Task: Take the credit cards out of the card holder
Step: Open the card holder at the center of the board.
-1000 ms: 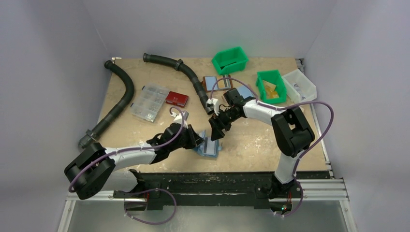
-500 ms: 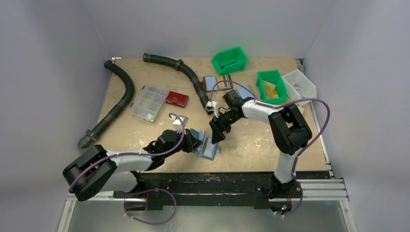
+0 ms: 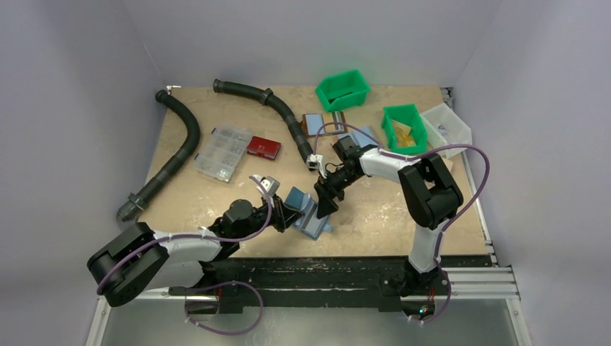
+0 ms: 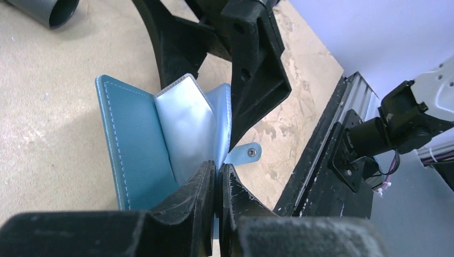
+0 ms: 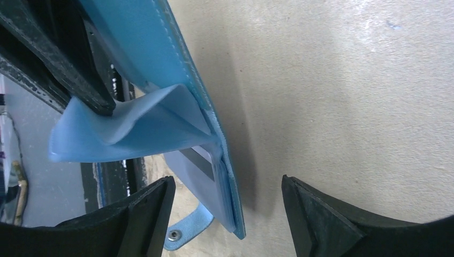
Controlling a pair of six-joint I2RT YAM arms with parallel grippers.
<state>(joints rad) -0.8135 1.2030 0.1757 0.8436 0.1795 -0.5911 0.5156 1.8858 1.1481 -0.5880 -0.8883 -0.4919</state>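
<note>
Where the task's thing stands: small teal-blue folding card holder [image 3: 308, 215] of stitched, leather-like material, on the pale chipboard table [image 3: 202, 191] near its front edge, between the two grippers.
Left gripper: black left gripper [image 3: 287, 215] pinched tight on a light-blue inner leaf of the card holder, its tips all but meeting.
Right gripper: black right gripper [image 3: 323, 207] spread wide and holding nothing, tips down at the holder's right side.
Top view only: holder propped open and tilted off the board. Farther back lie black corrugated hoses [image 3: 193, 133], a clear plastic compartment box [image 3: 222, 153] and green plastic bins [image 3: 343, 89].
Left wrist view only: outer cover [image 4: 134, 144] smooth, teal-blue, with pale stitching along its edge. A glossy silvery-blue inner leaf [image 4: 187, 123] bulges outward. A rounded snap tab [image 4: 247, 154] with a metal stud sticks out from the holder. The right gripper's fingers [image 4: 251, 91] stand just behind the holder.
Right wrist view only: holder's edge sits between the wide-set tips, nearer the left one. A matte light-blue leaf [image 5: 134, 128] is folded and drawn out sideways by the left gripper's fingers [image 5: 59, 59]. A grey band [image 5: 199, 160] shows at a pocket mouth; whether it is a card cannot be told.
Board surface: speckled, scuffed, bare beside the holder.
</note>
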